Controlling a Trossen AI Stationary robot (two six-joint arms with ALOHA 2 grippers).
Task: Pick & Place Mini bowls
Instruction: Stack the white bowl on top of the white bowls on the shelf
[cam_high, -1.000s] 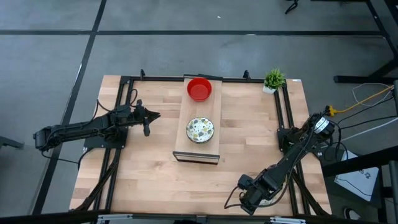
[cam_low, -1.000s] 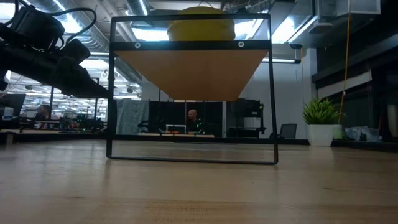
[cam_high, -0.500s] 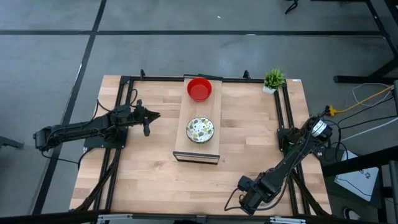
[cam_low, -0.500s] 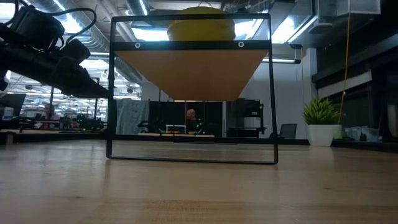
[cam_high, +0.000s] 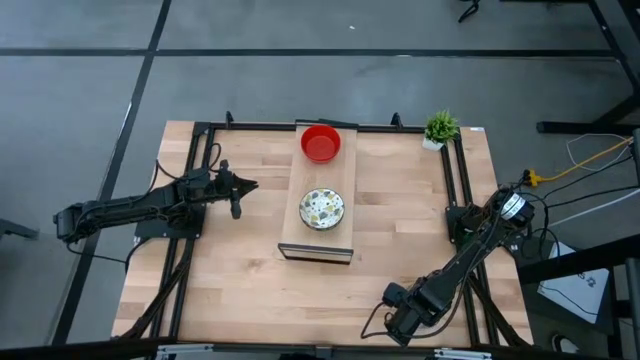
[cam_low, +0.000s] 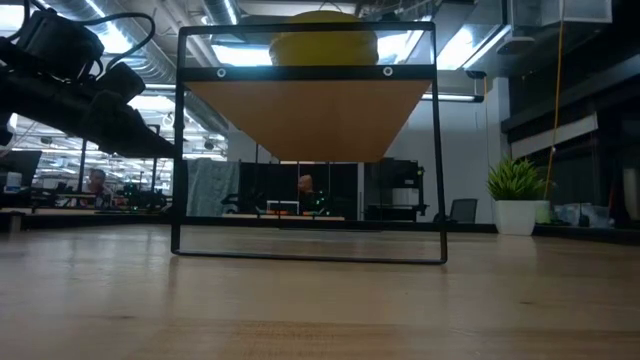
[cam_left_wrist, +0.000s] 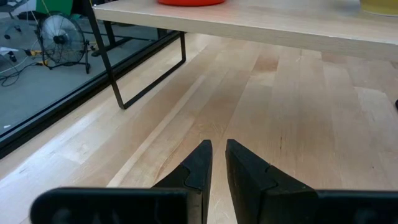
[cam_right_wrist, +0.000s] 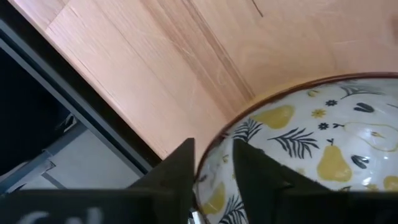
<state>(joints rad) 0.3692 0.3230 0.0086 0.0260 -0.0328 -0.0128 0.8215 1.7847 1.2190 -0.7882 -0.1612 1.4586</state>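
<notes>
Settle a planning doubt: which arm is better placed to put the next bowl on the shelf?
Right: the right gripper is closing on the rim of the pear-patterned bowl near the table front edge. The left gripper hovers empty beside the shelf.

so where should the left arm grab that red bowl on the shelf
By its rim: the red bowl sits upright and shallow at the raised wooden shelf's far end. Probably come from above on the left-facing edge, one finger inside, one outside; the left gripper is nearest there.

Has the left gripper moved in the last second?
No. The left gripper sits at the same spot left of the raised shelf, fingers nearly together.
</notes>
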